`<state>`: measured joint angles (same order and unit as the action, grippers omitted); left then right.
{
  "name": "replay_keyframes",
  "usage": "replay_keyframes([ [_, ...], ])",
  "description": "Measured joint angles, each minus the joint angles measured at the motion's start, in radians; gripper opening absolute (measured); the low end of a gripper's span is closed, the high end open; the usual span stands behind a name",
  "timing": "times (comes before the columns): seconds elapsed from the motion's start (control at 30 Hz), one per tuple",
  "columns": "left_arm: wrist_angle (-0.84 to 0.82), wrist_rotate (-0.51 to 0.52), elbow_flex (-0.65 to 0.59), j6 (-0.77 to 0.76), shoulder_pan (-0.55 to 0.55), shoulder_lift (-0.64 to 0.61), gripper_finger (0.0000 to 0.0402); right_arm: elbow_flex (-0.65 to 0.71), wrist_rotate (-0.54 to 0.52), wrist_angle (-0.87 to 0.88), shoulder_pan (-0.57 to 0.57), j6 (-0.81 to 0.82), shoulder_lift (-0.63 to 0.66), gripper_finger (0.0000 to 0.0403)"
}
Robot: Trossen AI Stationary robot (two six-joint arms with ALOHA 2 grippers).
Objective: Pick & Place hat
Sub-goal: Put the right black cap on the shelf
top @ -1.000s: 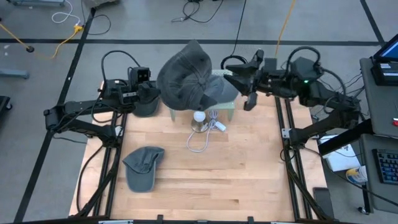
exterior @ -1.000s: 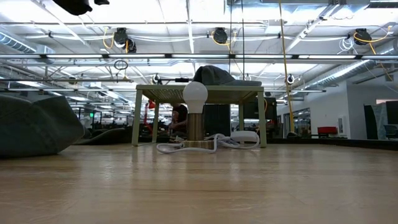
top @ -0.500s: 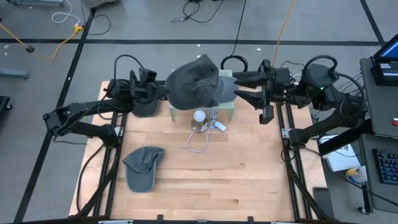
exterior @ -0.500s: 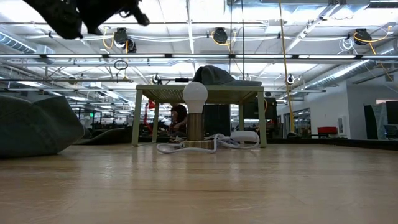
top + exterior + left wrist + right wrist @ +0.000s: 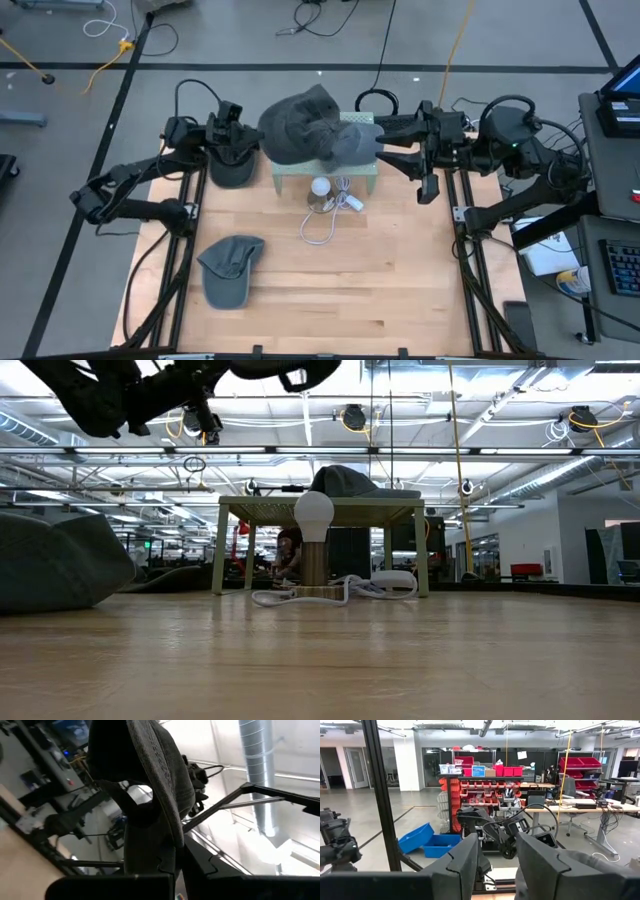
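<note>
Left fingers (image 5: pixel 150 845) were clamped on a dark grey fabric hat (image 5: pixel 300 125), carried high above the small pale-green stand (image 5: pixel 365 178). From above, another grey cap (image 5: pixel 228 268) lay untouched. The right gripper (image 5: pixel 497 865) stood half-open, empty; placing remained.

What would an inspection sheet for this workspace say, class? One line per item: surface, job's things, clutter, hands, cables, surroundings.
Surface: wooden table.
Job's things: dark grey hat held up over the small green stand; second grey hat lies flat on the table's near left part.
Clutter: lamp bulb in front of the stand; another dark hat at the table's left.
Hands: left hand shut on the dark grey hat; right hand beside it, grip unclear.
Cables: white cord coiled by the bulb.
Surroundings: blue bins, red-binned shelves.
</note>
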<state>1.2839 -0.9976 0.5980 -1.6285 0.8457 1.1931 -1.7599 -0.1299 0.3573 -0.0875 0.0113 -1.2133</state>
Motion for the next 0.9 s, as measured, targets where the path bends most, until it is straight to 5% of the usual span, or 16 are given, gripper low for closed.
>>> replay_keyframes([
  [0.33,-0.052,-0.130,-0.006,-0.015,0.152,0.000,0.0009,0.000,0.000,0.003,0.000,-0.025,0.000,0.0130],
  [0.63,-0.092,-0.137,-0.112,-0.016,0.269,0.000,0.0009,0.000,0.004,0.054,0.000,-0.036,0.000,0.0130],
  [0.9,-0.358,-0.155,-0.129,0.118,0.329,0.000,0.0009,0.000,0.005,0.128,0.000,-0.085,-0.001,0.0130],
])
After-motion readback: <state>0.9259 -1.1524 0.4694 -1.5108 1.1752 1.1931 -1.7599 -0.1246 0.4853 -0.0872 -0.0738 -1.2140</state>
